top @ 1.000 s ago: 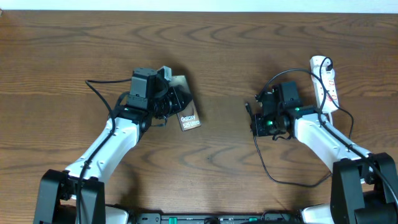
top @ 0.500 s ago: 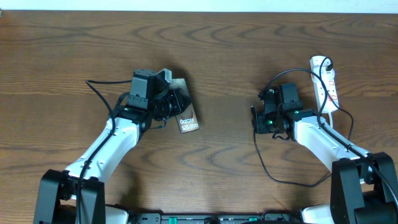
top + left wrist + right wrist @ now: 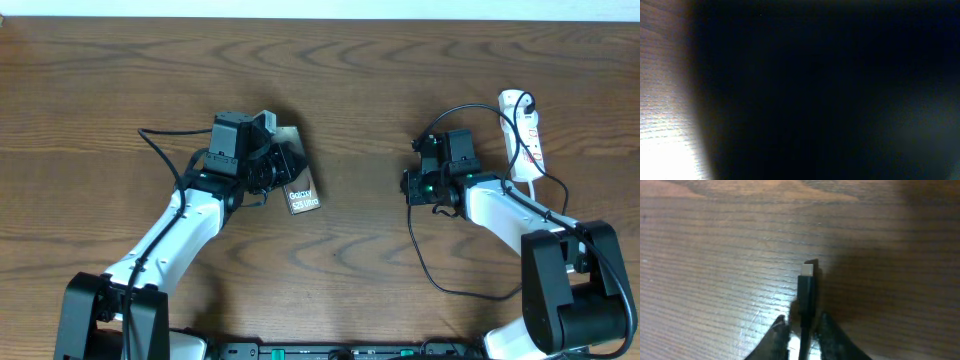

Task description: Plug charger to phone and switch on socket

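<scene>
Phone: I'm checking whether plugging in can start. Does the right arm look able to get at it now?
Probably yes. Only bare table lies between the right gripper, which straddles the charger, and the phone, whose lettered end sticks out of the left gripper.

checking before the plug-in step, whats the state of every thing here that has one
phone: held at one edge, nothing plugged into it
charger: connector tip bare, well apart from the phone
socket: black plug in its end; switch too small to tell
left gripper: shut on the phone
right gripper: slightly open, a finger on either side of the charger
</scene>
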Motion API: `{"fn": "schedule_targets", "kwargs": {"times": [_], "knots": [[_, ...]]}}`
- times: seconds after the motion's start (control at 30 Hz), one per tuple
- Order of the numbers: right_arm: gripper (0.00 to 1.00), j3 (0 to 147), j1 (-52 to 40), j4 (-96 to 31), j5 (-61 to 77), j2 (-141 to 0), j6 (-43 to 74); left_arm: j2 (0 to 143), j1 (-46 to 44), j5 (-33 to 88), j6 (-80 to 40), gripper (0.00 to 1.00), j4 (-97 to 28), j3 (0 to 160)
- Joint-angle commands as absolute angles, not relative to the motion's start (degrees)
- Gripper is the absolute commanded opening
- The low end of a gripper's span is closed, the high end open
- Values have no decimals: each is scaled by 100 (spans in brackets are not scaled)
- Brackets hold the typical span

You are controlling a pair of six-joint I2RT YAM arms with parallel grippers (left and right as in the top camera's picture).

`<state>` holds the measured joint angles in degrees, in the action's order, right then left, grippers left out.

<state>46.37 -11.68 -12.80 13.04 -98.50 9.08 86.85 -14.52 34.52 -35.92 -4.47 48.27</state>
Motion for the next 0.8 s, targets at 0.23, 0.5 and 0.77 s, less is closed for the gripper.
{"fn": "schedule_targets", "kwargs": {"times": [0.23,0.5,0.77], "knots": [[1,4556,-1181,-1605,1391,-10141,980,8552,-1459,3511,-3496,7,-401,4917],[1,4779,-261,-2141,4305,-9666,508,8530,-1441,3677,-4021,7,-91,4919],[1,4777,534,-2228,8154,-9603,-650,8530,-1444,5446,-4128,7,2108,4919]]}}
